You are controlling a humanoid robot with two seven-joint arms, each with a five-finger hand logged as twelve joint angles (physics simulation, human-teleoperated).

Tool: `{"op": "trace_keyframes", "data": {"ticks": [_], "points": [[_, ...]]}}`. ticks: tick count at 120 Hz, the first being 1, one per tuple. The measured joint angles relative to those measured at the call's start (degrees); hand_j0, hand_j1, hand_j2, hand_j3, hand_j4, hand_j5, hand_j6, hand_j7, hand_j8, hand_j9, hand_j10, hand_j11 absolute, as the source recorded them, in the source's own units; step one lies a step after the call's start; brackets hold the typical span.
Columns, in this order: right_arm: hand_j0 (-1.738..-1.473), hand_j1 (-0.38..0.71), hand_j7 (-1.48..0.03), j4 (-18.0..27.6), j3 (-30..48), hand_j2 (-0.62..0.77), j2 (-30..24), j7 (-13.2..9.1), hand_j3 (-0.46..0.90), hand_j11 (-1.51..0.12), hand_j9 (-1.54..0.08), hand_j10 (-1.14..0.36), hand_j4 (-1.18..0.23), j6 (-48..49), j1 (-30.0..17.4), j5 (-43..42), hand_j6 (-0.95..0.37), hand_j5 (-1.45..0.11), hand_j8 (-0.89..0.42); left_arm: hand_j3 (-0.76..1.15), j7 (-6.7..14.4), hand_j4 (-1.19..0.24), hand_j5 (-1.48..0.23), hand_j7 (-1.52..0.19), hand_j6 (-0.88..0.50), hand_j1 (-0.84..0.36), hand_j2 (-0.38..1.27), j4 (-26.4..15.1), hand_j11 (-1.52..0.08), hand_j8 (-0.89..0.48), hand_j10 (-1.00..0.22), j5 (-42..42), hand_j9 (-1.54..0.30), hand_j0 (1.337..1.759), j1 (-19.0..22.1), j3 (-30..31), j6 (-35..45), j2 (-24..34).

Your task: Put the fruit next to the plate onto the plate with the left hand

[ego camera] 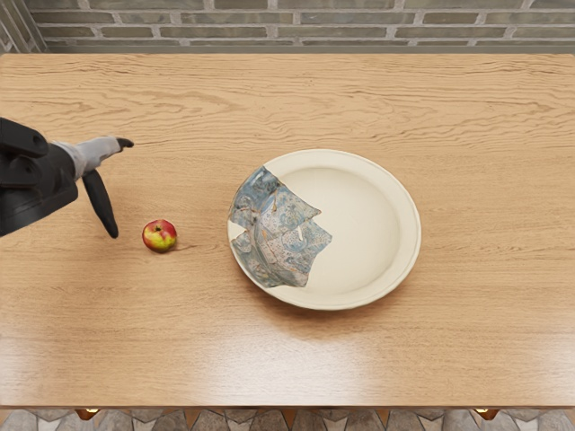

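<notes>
A small red and yellow apple (160, 235) lies on the wooden table, left of the cream plate (377, 224). A jagged blue-grey pattern is printed on the plate's left part. My left hand (103, 184) comes in from the left edge, above and to the left of the apple, apart from it. Its fingers (101, 203) are spread and hold nothing; one dark finger points down toward the table close to the apple, another grey one (106, 148) points right.
The wooden table (287, 99) reaches a brick wall at the back. Its front edge runs along the bottom of the view.
</notes>
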Motion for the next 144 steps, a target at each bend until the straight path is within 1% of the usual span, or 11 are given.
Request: {"op": "trace_keyframes", "data": {"ticks": [7,12,18,26,37,43,53,60,75,98,144], "points": [[-1.658,-0.35,0.0,0.0,0.0,0.0,0.0,-0.01,0.0,0.0,0.0,0.0,0.0,0.0,0.0,0.0,0.0,0.0,0.0,0.0,0.08,-0.04,-0.05,-0.05,-0.04,0.3,0.01,-0.91,-0.05,-0.04,-0.04,0.05,-0.05,1.658,2.82,-1.57,1.13,-0.7],[-1.658,-0.35,0.0,0.0,0.0,0.0,0.0,0.0,0.0,0.0,0.0,0.0,0.0,0.0,0.0,0.0,0.0,0.0,0.0,0.0,0.13,-0.04,-0.05,-0.05,-0.04,0.3,0.01,-1.31,-0.05,-0.04,-0.04,0.08,-0.05,1.658,3.64,-2.6,1.71,-1.55],[-1.658,-0.35,0.0,0.0,0.0,0.0,0.0,0.01,0.0,0.0,0.0,0.0,0.0,0.0,0.0,0.0,0.0,0.0,0.0,0.0,-0.04,-0.04,-0.05,-0.05,-0.04,0.3,0.01,-1.6,-0.05,-0.04,-0.04,0.04,-0.05,1.658,3.74,-3.42,2.16,-2.77],[-1.658,-0.35,0.0,0.0,0.0,0.0,0.0,0.0,0.0,0.0,0.0,0.0,0.0,0.0,0.0,0.0,0.0,0.0,0.0,0.0,-1.18,-0.04,-0.05,-0.05,-0.04,0.31,0.01,-1.82,-0.05,-0.04,-0.04,-1.11,-0.05,1.658,3.23,-4.05,2.03,-3.07],[-1.658,-0.35,0.0,0.0,0.0,0.0,0.0,0.01,0.0,0.0,0.0,0.0,0.0,0.0,0.0,0.0,0.0,0.0,0.0,0.0,-2.08,-0.03,-0.04,-0.04,-0.03,0.31,0.01,-1.91,-0.04,-0.03,-0.03,-2.5,-0.04,1.658,2.13,-4.45,-0.94,-3.04],[-1.658,-0.35,0.0,0.0,0.0,0.0,0.0,0.0,0.0,0.0,0.0,0.0,0.0,0.0,0.0,0.0,0.0,0.0,0.0,0.0,-2.24,-0.05,-0.06,-0.06,-0.05,0.29,0.01,-1.89,-0.06,-0.05,-0.05,-2.84,-0.06,1.658,2.27,-4.56,-1.82,-4.1],[-1.658,-0.35,0.0,0.0,0.0,0.0,0.0,0.01,0.0,0.0,0.0,0.0,0.0,0.0,0.0,0.0,0.0,0.0,0.0,0.0,-2.32,-0.11,-0.14,-0.14,-0.11,0.22,0.02,-1.8,-0.14,-0.11,-0.11,-3.19,-0.14,1.658,3.39,-4.66,-1.2,-6.3],[-1.658,-0.35,0.0,0.0,0.0,0.0,0.0,0.0,0.0,0.0,0.0,0.0,0.0,0.0,0.0,0.0,0.0,0.0,0.0,0.0,-2.28,-0.15,-0.19,-0.19,-0.15,0.17,0.03,-1.51,-0.19,-0.15,-0.15,-3.34,-0.19,1.658,4.1,-4.7,0.35,-6.5],[-1.658,-0.35,0.0,0.0,0.0,0.0,0.0,0.0,0.0,0.0,0.0,0.0,0.0,0.0,0.0,0.0,0.0,0.0,0.0,0.0,-2.12,-0.2,-0.25,-0.25,-0.2,0.11,0.04,-0.89,-0.25,-0.2,-0.2,-3.24,-0.25,1.658,6.45,-4.69,5.55,-9.34],[-1.658,-0.35,0.0,0.0,0.0,0.0,0.0,0.01,0.0,0.0,0.0,0.0,0.0,0.0,0.0,0.0,0.0,0.0,0.0,0.0,-1.94,-0.23,-0.3,-0.3,-0.23,0.07,0.05,-0.67,-0.3,-0.23,-0.23,-3.36,-0.3,1.658,8.63,-4.69,9.11,-12.26],[-1.658,-0.35,0.0,0.0,0.0,0.0,0.0,0.0,0.0,0.0,0.0,0.0,0.0,0.0,0.0,0.0,0.0,0.0,0.0,0.0,-1.87,-0.29,-0.38,-0.38,-0.29,0.0,0.06,-0.15,-0.38,-0.29,-0.29,-3.54,-0.38,1.658,9.27,-4.24,9.76,-11.78]]}}
